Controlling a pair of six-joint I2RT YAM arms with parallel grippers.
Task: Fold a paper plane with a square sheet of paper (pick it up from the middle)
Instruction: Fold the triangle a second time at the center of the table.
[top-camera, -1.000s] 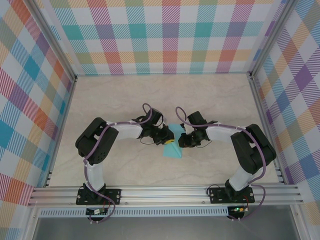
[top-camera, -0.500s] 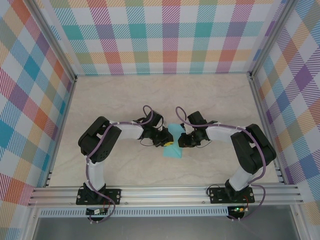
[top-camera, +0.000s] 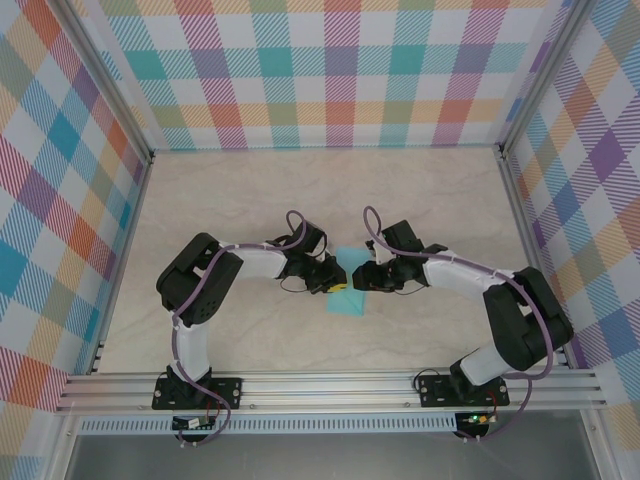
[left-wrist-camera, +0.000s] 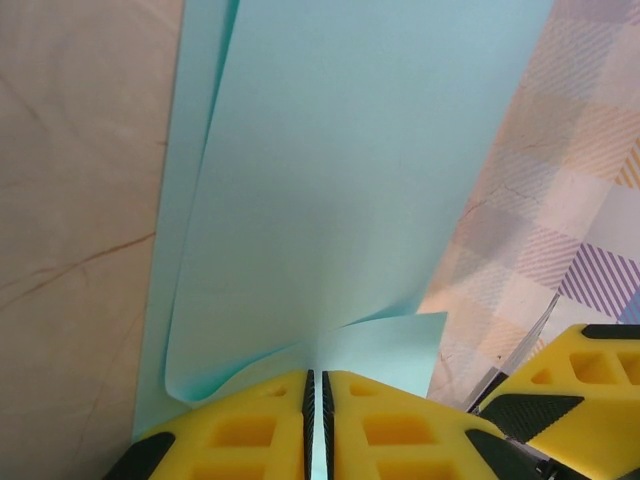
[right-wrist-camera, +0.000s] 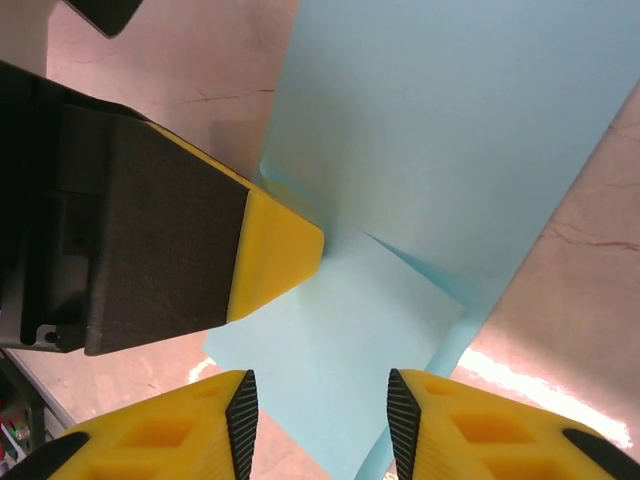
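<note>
Bright, even light; soft glare on the table (right-wrist-camera: 530, 375).

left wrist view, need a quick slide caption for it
Left gripper pinched shut on the doubled turquoise sheet of paper over the marbled tabletop.

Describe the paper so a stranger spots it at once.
On the pale marble table, look midway between the left tool and the right tool. The paper is there, pinched in the left tool. It is a thin, plain turquoise sheet, partly folded, unlike the black and yellow tools.
</note>
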